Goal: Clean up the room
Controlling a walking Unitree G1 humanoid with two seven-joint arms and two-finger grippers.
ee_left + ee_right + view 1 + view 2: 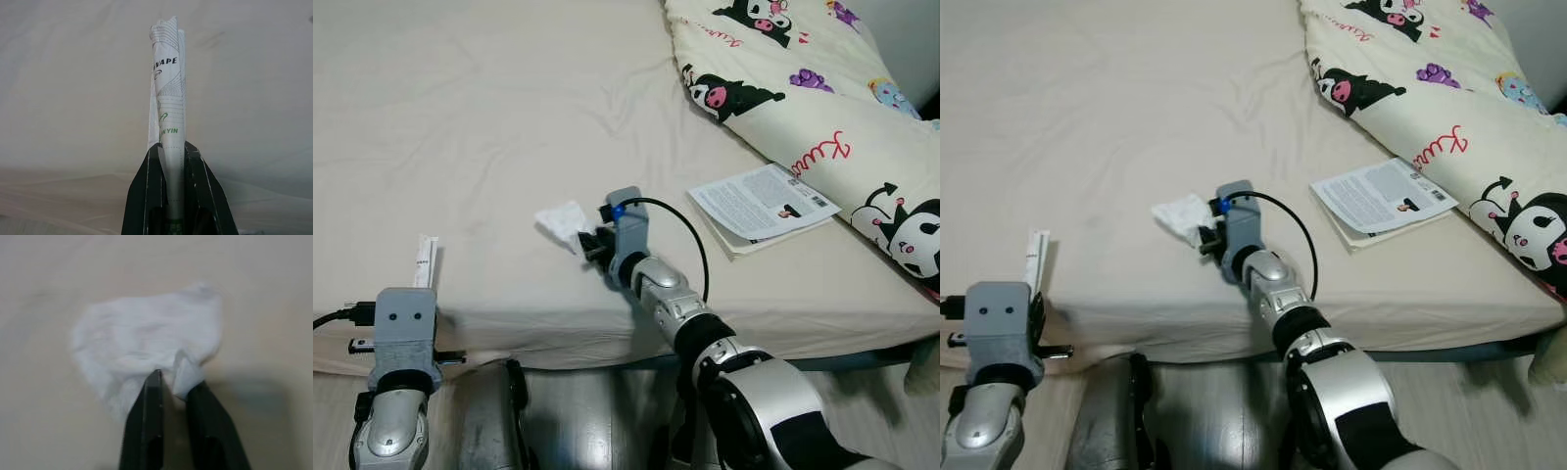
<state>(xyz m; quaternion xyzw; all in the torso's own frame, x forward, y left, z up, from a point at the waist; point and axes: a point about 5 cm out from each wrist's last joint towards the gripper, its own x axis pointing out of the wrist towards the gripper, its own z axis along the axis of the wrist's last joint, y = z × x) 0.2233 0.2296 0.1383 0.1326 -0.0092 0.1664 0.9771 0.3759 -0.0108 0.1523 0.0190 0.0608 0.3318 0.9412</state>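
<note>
From the head views, the right gripper (585, 245) reaches over the bed (489, 127) onto a crumpled tissue (560, 220); a booklet (764, 204) lies nearby. The left wrist view shows the left gripper (171, 156) clamping a rolled paper wrapper (168, 93). In the right wrist view, the fingers (146, 416) pinch only the tissue's edge, so lifting may tear it or let it slip.

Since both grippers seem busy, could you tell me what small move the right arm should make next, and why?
Probably lift the right gripper straight up off the beige bed sheet: its fingers look pinched on the crumpled white tissue's edge, while the left gripper already clamps a rolled printed paper wrapper.
</note>
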